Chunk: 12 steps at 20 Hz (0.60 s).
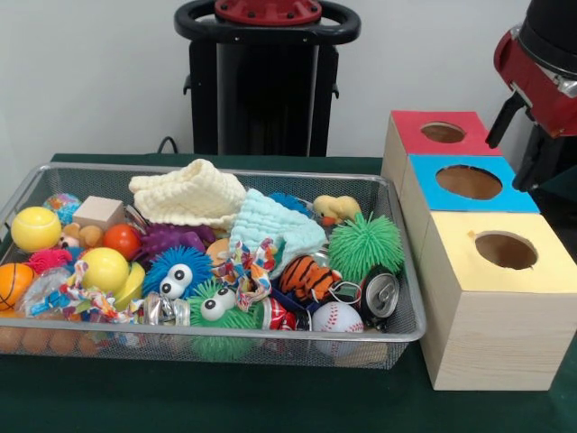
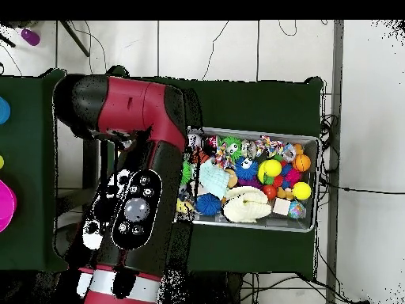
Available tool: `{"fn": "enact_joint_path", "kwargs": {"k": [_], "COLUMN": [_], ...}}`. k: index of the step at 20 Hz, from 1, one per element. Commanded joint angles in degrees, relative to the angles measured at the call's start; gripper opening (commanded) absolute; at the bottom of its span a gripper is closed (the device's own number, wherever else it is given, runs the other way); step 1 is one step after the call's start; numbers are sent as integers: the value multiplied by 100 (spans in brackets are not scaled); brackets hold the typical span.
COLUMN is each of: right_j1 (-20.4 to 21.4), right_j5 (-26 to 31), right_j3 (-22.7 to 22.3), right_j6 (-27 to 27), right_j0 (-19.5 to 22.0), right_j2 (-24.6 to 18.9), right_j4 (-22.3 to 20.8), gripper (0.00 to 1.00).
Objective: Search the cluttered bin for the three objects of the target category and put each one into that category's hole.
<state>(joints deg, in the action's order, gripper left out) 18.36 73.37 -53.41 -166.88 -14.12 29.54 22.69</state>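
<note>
Baseball (image 1: 336, 317), drink can (image 1: 380, 295), tiger toy (image 1: 306, 276), possibly plush; green table (image 1: 225, 397).

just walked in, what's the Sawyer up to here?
Nothing is being handled yet. The red and black arm sits off to the side above the three wooden boxes with red, blue and yellow holed tops; its gripper isn't clearly visible. The silver wire mesh bin is full: fuzzy balls, washcloths, a soda can, a baseball. Two braided patterned cloth knot toys lie among the clutter.
</note>
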Motion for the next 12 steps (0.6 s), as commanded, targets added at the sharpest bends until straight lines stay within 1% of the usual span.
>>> {"fn": "enact_joint_path", "kwargs": {"k": [1, 3, 5, 6, 7, 8, 9, 10, 11, 12], "right_j1": [-2, 91, 228, 324, 394, 529, 614, 748, 829, 946], "right_j5": [-241, -513, -1053, -1491, -1788, -2271, -2461, -2816, -2935, -3110], "right_j3": [-312, -516, -842, -1057, -1195, -1448, -1568, -1764, -1870, -2036], "right_j6": [-362, 19, 851, 1459, 1707, 2129, 2361, 2749, 2924, 3289], "right_j0": [39, 39, 57, 105, 146, 252, 341, 492, 601, 777], "right_j2": [-360, -339, -355, -410, -457, -587, -701, -868, -992, -1194], "right_j4": [-263, -464, -928, -1272, -1455, -1687, -1811, -1973, -2069, -2209], "gripper": [100, 100, 100, 100, 100, 100, 100, 100, 100, 100]}}
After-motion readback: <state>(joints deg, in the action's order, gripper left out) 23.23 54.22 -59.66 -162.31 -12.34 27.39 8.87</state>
